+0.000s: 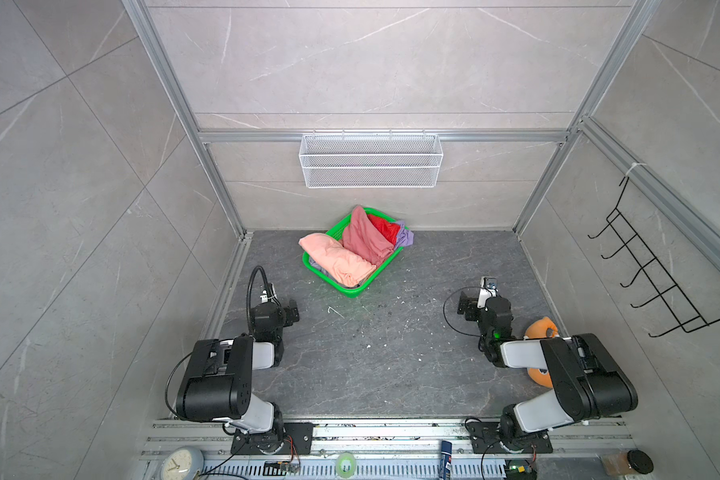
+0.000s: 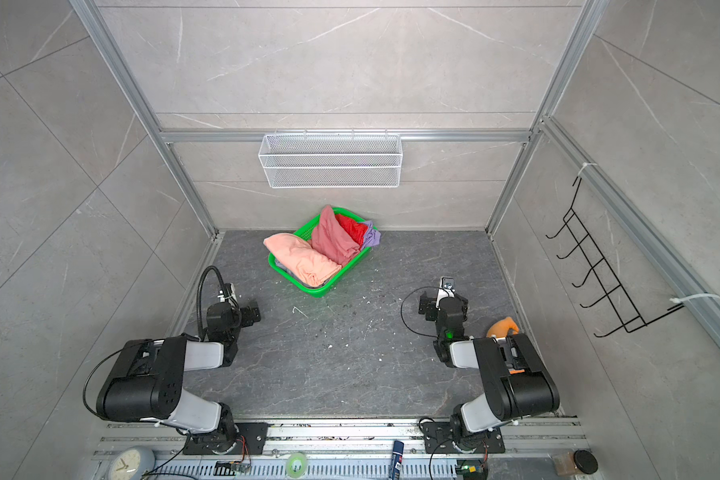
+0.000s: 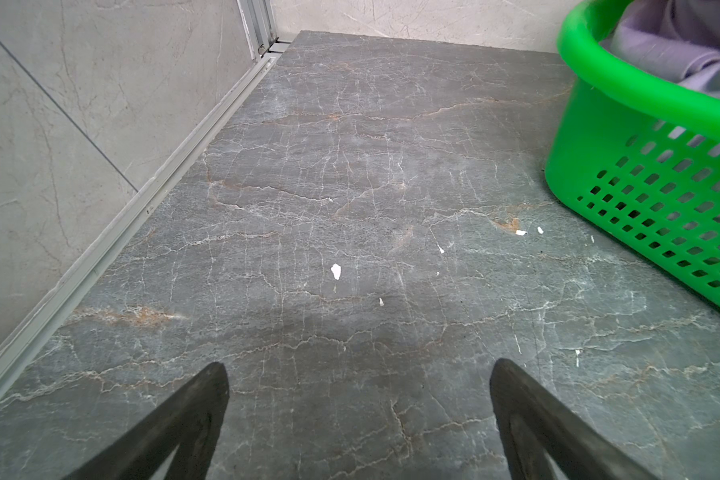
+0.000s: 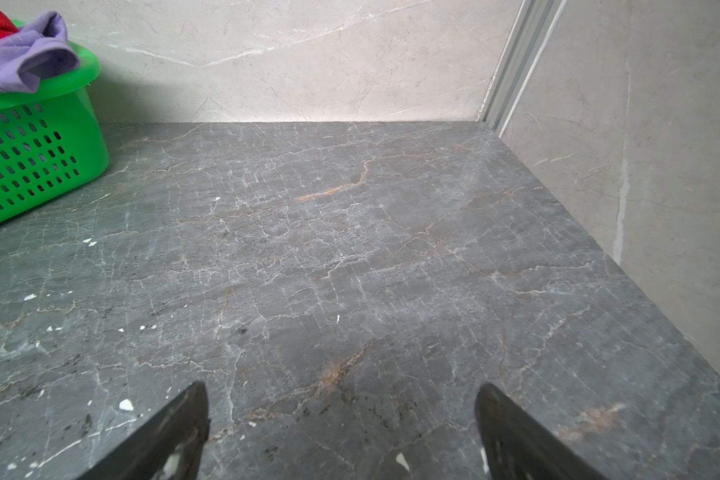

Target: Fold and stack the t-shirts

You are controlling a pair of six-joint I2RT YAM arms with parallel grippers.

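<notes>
T-shirts (image 1: 341,259) all sit crumpled in the green basket (image 1: 352,292), ahead of and between my left gripper (image 3: 358,365) and right gripper (image 4: 341,385), both spread wide, empty. Nothing folded or stacked yet.

Peach shirt (image 1: 336,258), green basket (image 1: 351,291)

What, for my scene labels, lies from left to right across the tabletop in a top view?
left gripper → peach t-shirt → dusty pink t-shirt → red t-shirt → lavender t-shirt → right gripper → orange plush toy. All shirts sit in the green basket.
</notes>
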